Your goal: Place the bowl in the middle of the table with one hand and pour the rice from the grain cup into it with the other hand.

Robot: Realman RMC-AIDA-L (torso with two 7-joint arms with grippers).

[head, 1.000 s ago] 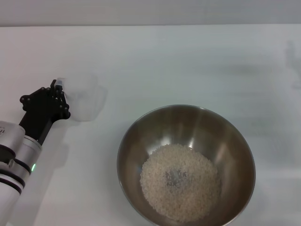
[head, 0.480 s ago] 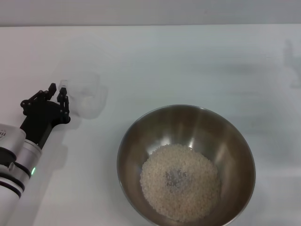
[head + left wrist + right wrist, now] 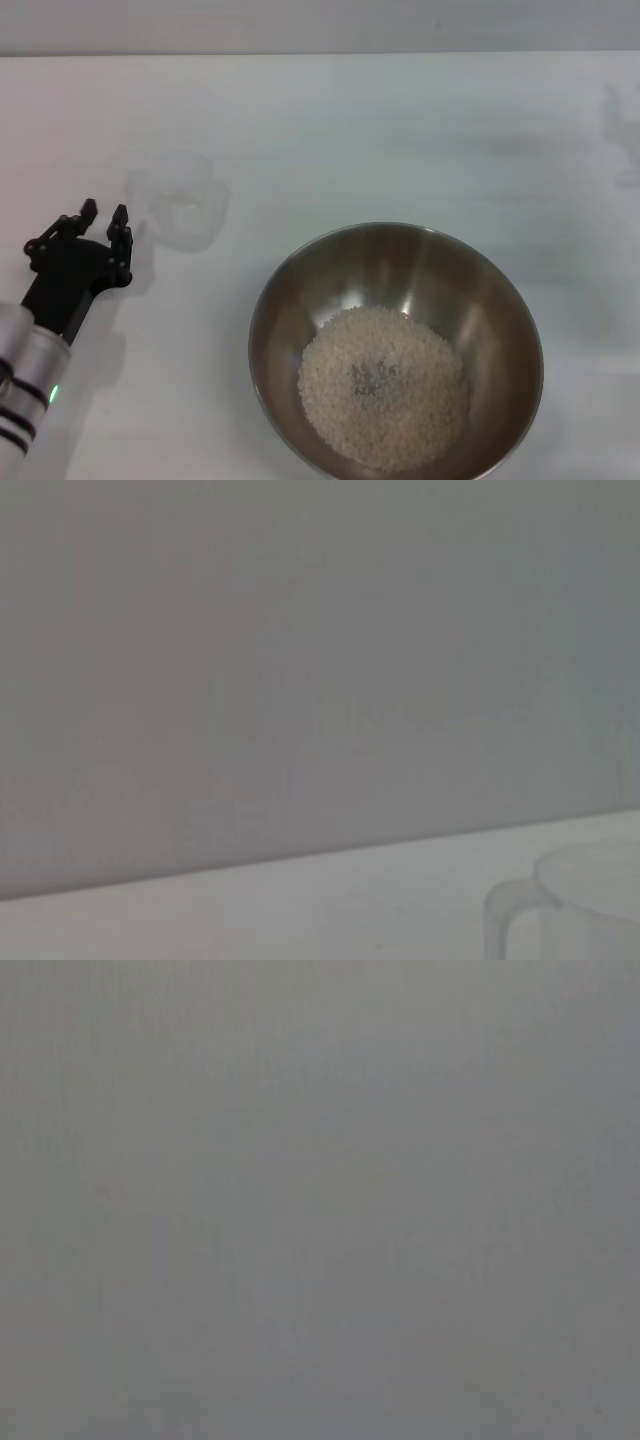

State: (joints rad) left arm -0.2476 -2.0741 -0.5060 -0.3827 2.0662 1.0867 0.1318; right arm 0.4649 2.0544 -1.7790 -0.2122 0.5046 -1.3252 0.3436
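Observation:
The steel bowl (image 3: 396, 350) stands on the white table (image 3: 400, 130) at the front, right of centre. A pale heap of rice (image 3: 384, 386) lies in its bottom. The translucent grain cup (image 3: 180, 200) stands upright and empty at the left, its handle toward my left gripper; it also shows in the left wrist view (image 3: 575, 905). My left gripper (image 3: 104, 217) is open and empty, a short way left of and nearer than the cup, not touching it. My right gripper is out of view.
The table's far edge (image 3: 320, 53) runs across the top of the head view. The right wrist view shows only a plain grey surface.
My left gripper has opened, let go of the grain cup's handle and drawn back toward the front left. The cup stays standing on the table. The bowl has not moved.

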